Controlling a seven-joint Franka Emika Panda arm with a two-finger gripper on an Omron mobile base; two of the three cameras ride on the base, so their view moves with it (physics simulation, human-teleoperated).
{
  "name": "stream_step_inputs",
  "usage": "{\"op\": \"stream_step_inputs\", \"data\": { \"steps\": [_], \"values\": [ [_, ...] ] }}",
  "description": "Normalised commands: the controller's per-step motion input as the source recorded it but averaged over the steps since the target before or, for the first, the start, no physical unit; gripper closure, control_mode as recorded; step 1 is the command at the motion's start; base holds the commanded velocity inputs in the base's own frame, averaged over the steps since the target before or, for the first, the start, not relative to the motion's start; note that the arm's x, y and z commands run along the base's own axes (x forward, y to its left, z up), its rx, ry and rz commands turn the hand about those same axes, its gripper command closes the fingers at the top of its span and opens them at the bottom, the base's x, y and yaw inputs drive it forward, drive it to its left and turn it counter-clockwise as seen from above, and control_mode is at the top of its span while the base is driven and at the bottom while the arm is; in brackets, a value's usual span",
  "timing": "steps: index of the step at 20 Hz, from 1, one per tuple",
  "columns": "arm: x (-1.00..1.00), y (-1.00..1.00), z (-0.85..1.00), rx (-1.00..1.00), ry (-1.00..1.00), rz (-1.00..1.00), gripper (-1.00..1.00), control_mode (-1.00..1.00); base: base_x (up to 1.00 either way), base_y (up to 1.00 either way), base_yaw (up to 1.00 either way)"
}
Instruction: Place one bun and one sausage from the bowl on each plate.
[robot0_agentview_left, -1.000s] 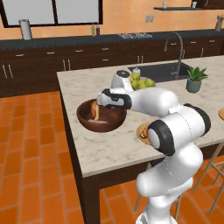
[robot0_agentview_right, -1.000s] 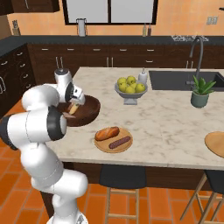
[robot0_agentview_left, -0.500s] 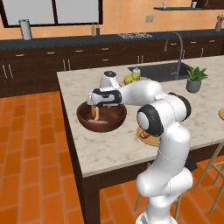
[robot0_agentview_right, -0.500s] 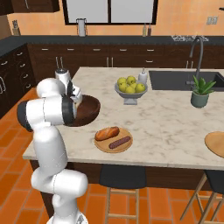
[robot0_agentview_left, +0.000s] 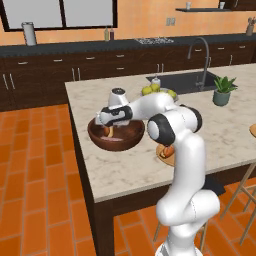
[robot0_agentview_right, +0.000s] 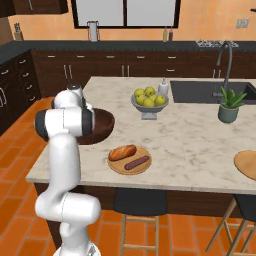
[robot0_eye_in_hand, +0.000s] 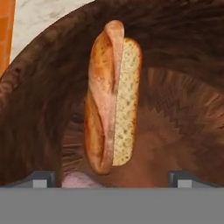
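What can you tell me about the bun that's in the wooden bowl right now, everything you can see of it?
The bun is a long, split roll: one half shows a glossy golden-brown crust, the other a pale, speckled cut face, with a pinkish seam between them. It lies on the inner slope of the dark reddish-brown wooden bowl, resting on the wood. In the hand view it runs lengthwise away from the camera, between the two open fingertips, which do not touch it. A pinkish thing, part hidden, shows just beneath its near end.

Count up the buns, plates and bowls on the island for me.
Buns: 2, a bun on the near plate and a bun in the wooden bowl
Plates: 2, with the far plate
Bowls: 2, with the fruit bowl
Total: 6
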Motion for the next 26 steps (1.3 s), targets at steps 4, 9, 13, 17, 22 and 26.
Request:
{"op": "stream_step_inputs", "data": {
  "steps": [4,9,13,17,22,26],
  "values": [
    [0.53,0.09,-0.45,-0.03,0.01,0.0,-1.0,-1.0,0.0,0.0,0.0],
    [0.47,0.08,-0.45,-0.01,0.05,0.0,-1.0,-1.0,0.0,0.0,0.0],
    [0.19,0.01,-0.42,0.0,0.05,0.0,1.0,-1.0,0.0,0.0,0.0],
    [-0.34,-0.03,0.35,0.0,-0.05,0.0,1.0,-1.0,0.0,0.0,0.0],
    [-0.8,-0.29,1.0,0.02,-0.16,0.0,1.0,-1.0,0.0,0.0,0.0],
    [-1.0,-0.62,0.94,0.08,-0.13,0.0,1.0,-1.0,0.0,0.0,0.0]
  ]
}}
